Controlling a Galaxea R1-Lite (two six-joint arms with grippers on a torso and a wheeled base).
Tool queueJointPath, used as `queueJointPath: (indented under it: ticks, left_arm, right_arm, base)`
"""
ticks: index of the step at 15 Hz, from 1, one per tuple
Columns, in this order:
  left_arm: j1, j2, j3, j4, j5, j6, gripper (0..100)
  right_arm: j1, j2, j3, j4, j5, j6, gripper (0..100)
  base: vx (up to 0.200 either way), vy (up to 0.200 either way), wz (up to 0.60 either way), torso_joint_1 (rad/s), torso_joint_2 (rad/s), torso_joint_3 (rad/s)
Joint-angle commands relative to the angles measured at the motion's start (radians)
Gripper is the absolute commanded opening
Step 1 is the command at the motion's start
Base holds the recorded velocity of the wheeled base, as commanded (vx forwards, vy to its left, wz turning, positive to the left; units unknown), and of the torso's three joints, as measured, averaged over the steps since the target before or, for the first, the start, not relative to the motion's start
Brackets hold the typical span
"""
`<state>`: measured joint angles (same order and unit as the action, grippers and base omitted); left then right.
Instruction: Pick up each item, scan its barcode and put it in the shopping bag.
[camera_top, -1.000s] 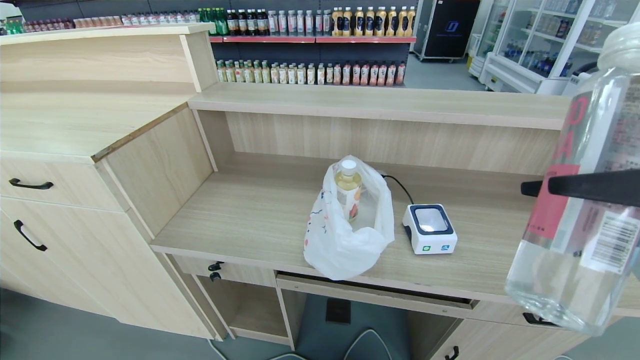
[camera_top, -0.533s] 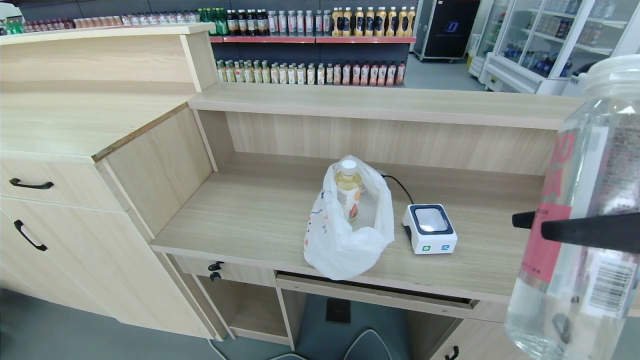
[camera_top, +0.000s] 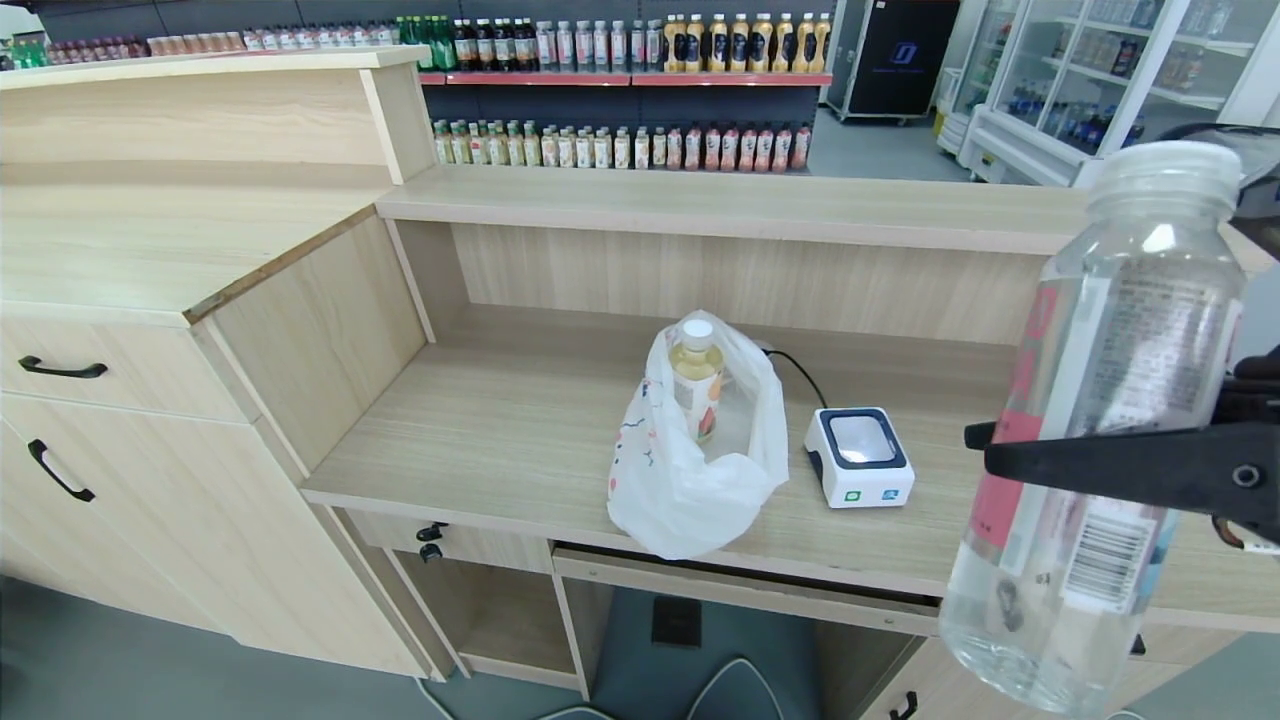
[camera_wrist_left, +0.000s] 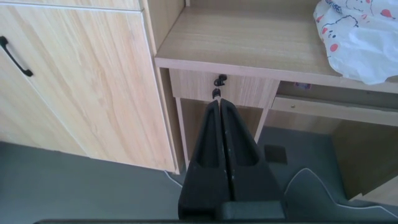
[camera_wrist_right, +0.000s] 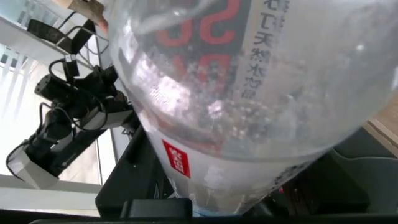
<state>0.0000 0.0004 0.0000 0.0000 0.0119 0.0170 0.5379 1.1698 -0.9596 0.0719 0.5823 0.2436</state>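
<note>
Because the clear bottle (camera_top: 1130, 320) looks full of liquid, it is probably fairly heavy for its size. Its smooth, thin plastic wall is likely slick, and it would give a little under a hard squeeze. The right gripper (camera_top: 1000, 455) is closed across the bottle's middle, one black finger crossing the label just above the barcode (camera_top: 1105, 545). That hold sits close to the balance point and leaves the code bare. The bottle hangs in the air, clear of the counter (camera_top: 500, 430), with its cap leaning toward 1 o'clock. In the head view it is at about 3 o'clock from the scanner (camera_top: 860, 455).

The shopping bag (camera_top: 690, 470) stands at 9 o'clock from the scanner, just beside it. It is soft and limp, with a tea bottle (camera_top: 697, 375) upright inside, so its mouth may fold when something is lowered in. The left gripper (camera_wrist_left: 221, 109) hangs low before the counter's front edge, its fingers pressed together on nothing.
</note>
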Motion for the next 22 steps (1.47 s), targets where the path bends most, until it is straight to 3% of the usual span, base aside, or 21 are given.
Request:
queueJointPath:
  ticks: [1, 6, 14, 22]
  left_arm:
    - [0.0, 0.0, 0.0, 0.0, 0.0, 0.0, 0]
    - [0.0, 0.0, 0.0, 0.0, 0.0, 0.0, 0]
    - [0.0, 0.0, 0.0, 0.0, 0.0, 0.0, 0]
    - [0.0, 0.0, 0.0, 0.0, 0.0, -0.002, 0]
  right_arm:
    - [0.065, 0.001, 0.053, -0.046, -0.056, 0.0, 0]
    - [0.145, 0.005, 0.062, -0.112, -0.139, 0.034, 0]
    - [0.154, 0.002, 0.018, -0.109, -0.139, 0.146, 0]
    - [0.154, 0.005, 0.036, -0.109, -0.137, 0.144, 0]
  base:
    - [0.0, 0.0, 0.0, 0.0, 0.0, 0.0]
    - [0.0, 0.0, 0.0, 0.0, 0.0, 0.0]
    - [0.0, 0.0, 0.0, 0.0, 0.0, 0.0]
    - [0.0, 0.0, 0.0, 0.0, 0.0, 0.0]
